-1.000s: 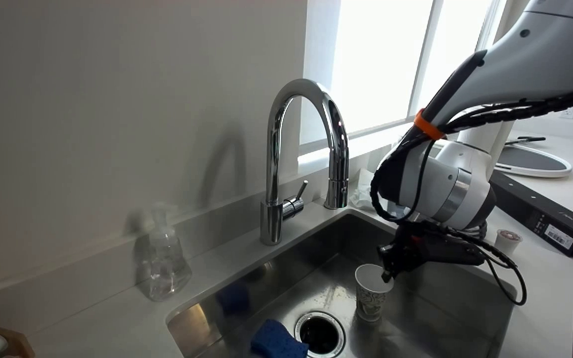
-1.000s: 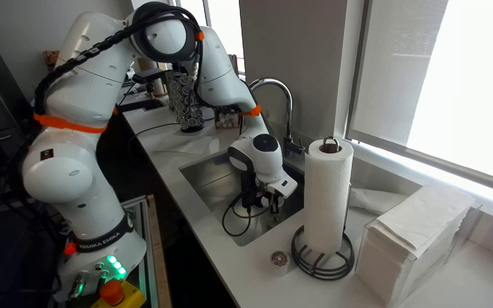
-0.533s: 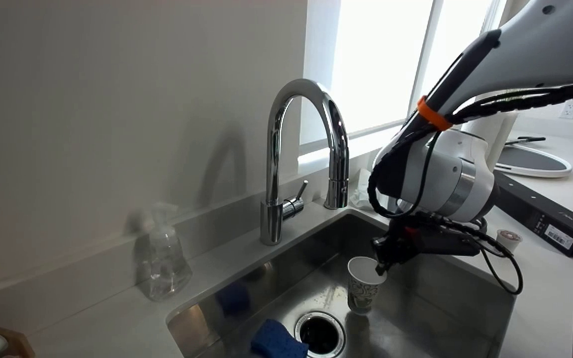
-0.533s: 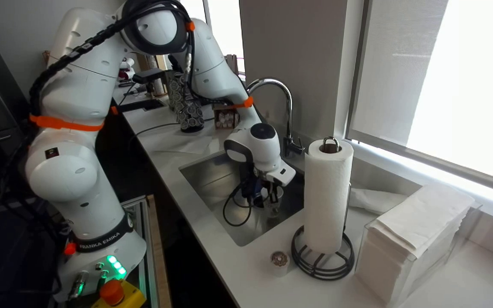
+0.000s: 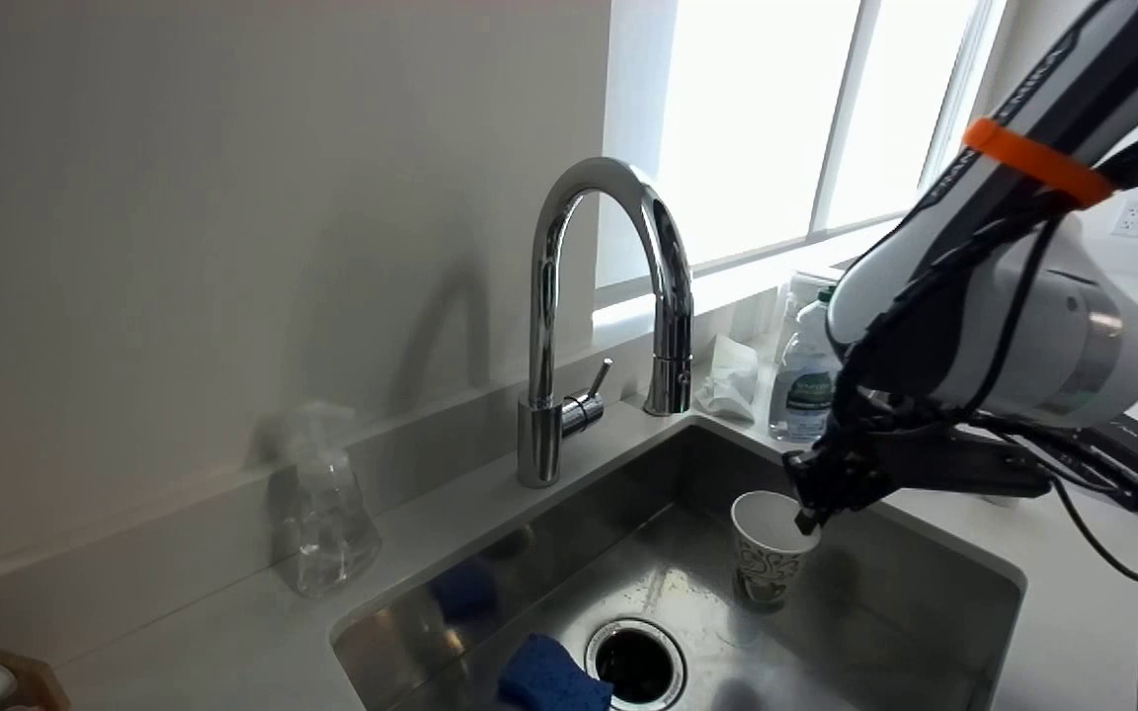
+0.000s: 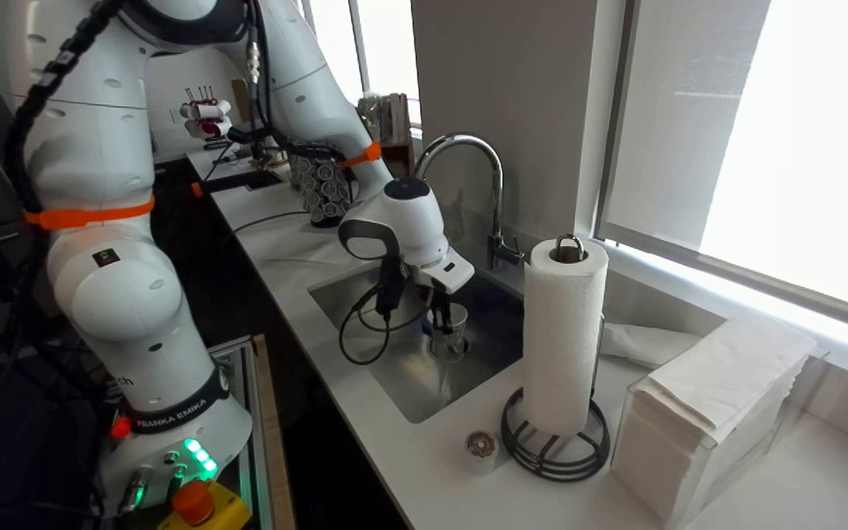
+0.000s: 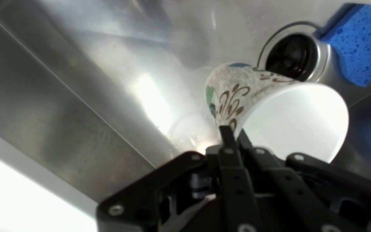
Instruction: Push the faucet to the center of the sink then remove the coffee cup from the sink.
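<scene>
my tool (image 7: 236,134) pinches the cup (image 5: 765,561) by its rim, in the sink (image 5: 885,642); with so small a bite, i judge it could twist loose if i knock the sink's edge.

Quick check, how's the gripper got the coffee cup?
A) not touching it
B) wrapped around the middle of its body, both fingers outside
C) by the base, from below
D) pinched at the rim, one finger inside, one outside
D: in the wrist view the gripper is closed at the near edge of the coffee cup, the rim running between its two fingertips.
</scene>
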Robot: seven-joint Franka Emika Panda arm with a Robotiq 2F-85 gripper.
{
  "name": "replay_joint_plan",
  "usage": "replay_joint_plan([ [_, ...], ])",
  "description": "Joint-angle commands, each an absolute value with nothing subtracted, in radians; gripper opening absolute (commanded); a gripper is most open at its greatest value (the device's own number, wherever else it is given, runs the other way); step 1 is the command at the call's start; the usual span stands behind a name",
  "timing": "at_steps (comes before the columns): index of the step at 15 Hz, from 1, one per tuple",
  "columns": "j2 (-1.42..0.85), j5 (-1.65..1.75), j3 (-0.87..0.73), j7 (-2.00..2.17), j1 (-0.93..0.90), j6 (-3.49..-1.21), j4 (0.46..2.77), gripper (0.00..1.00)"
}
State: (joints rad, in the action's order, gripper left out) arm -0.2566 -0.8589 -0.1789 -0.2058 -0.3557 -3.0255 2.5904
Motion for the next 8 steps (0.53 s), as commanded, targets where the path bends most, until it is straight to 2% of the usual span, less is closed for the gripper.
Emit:
replay_joint_plan([
  [1,-0.068,-0.735,-0.324,-0.007,-0.481,-3.122,2.799,0.01],
  [3,-0.035,-0.698,-0.395,0.051,-0.518,-3.189,2.856,0.01],
  [4,-0.108,-0.777,-0.418,-0.001,-0.528,-3.19,2.775,0.01],
  [8,-0.071,-0.874,-0.503,-0.049,-0.549,-3.26,2.773,0.01],
])
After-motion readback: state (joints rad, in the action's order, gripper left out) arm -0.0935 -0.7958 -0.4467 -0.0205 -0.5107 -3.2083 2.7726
